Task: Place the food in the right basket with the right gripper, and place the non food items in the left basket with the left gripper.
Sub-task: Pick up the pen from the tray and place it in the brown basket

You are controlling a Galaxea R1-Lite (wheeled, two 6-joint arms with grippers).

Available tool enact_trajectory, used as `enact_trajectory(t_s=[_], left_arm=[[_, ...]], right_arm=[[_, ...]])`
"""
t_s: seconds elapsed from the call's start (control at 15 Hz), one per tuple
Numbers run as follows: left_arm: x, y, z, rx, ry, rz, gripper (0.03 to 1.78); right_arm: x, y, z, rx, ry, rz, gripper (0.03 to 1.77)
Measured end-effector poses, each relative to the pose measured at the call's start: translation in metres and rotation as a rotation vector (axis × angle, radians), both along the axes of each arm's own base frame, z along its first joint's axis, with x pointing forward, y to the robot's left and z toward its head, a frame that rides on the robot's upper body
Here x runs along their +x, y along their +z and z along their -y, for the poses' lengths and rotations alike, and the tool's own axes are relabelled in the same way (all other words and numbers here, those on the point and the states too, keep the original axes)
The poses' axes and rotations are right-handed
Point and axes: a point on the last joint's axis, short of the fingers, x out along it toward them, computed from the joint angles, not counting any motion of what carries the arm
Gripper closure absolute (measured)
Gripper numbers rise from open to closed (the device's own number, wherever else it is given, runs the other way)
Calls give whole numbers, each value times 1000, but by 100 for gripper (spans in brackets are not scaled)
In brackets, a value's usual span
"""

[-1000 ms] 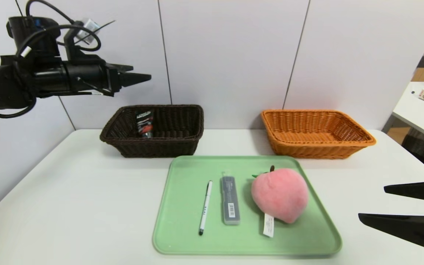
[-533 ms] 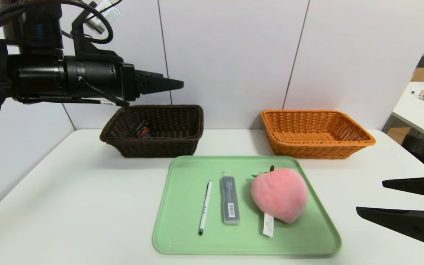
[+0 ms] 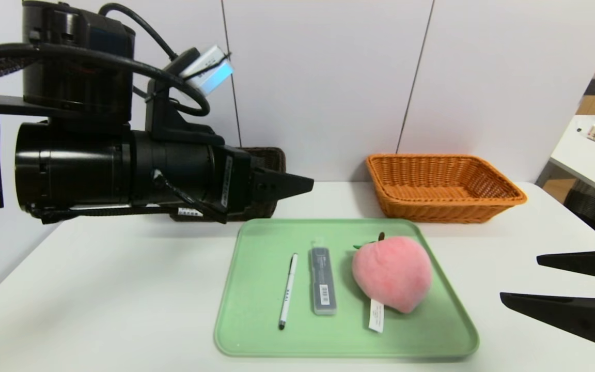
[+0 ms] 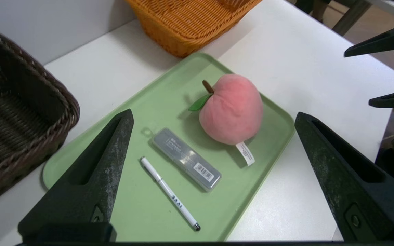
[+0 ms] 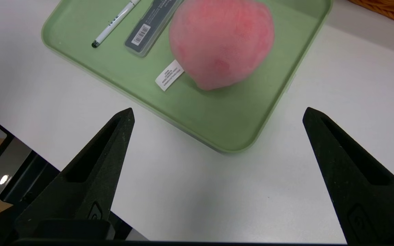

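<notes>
Pink plush peach (image 3: 392, 273) lies on green plastic tray (image 3: 256, 330), right of grey pen case (image 3: 323, 280) and white pen (image 3: 287, 291). Left gripper (image 4: 214, 136) spread wide above tray, empty; right gripper (image 3: 537, 283) spread, empty, right of tray.

Bright, even light from overhead fills the scene; the white worktop (image 3: 122, 289) shows no hard glare; shadows are soft and short, pooling beneath the plush peach (image 3: 391, 273) on the green tray (image 3: 256, 330) and along the near side of the orange basket (image 3: 442, 187); the left hand (image 3: 297, 185) sits close to the head camera, large, dark and slightly soft; in the right wrist view the peach looks blurred; the grey case (image 4: 186, 159) shows a faint sheen in the left wrist view.
</notes>
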Motion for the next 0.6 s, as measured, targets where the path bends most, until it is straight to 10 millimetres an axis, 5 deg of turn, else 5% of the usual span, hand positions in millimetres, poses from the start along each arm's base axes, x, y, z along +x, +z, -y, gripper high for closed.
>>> enact_trajectory(t_s=[0.33,0.6], left_arm=[[-10,-25,28,147,164,-83,12],[4,-50,54,257,256,-110,12]], right_arm=[[-2,-3,1,-3,0,-9,10],[-1,-4,1,-4,0,-12,10]])
